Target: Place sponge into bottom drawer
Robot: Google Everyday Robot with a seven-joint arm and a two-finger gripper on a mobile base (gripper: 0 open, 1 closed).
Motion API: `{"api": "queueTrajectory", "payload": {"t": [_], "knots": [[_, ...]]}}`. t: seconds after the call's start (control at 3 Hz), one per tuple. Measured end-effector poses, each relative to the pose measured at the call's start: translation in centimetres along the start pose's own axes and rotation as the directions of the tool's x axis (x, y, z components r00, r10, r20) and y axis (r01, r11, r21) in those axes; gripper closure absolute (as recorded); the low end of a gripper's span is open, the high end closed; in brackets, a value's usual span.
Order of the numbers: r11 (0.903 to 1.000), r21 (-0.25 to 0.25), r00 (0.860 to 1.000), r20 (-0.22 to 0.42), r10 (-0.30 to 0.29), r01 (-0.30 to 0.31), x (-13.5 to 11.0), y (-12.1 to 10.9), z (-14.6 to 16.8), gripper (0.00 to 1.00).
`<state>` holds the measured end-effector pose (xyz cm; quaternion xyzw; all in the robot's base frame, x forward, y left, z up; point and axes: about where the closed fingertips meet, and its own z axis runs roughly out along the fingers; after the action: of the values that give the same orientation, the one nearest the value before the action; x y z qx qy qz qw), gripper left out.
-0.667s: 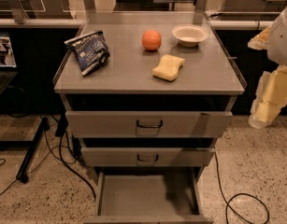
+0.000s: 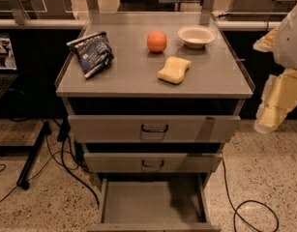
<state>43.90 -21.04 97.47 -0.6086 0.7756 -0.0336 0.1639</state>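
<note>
The gripper (image 2: pixel 265 123) hangs off the cabinet's right edge, level with the top drawer, where it hung a moment ago; it is released. Nothing has shifted. One sponge (image 2: pixel 174 70) lies near the top's front edge, beside one orange ball (image 2: pixel 156 41), one bowl (image 2: pixel 196 35) and one bag (image 2: pixel 92 53). Of three drawers, only the bottom drawer (image 2: pixel 153 203) stands open, with open floor on the gripper's side.
</note>
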Motion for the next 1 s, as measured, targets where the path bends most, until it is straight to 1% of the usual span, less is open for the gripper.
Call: {"api": "queueTrajectory", "payload": {"t": [0.33,0.67,1.0], "knots": [[0.9979,0.033,0.996,0.072,0.052,-0.055,-0.5,-0.4,0.3,0.0],[0.9874,0.053,0.973,0.187,0.137,-0.149,-1.7,-2.5,0.8,0.0],[0.972,0.043,0.937,0.279,0.21,-0.231,-3.5,-6.0,1.8,0.0]]}}
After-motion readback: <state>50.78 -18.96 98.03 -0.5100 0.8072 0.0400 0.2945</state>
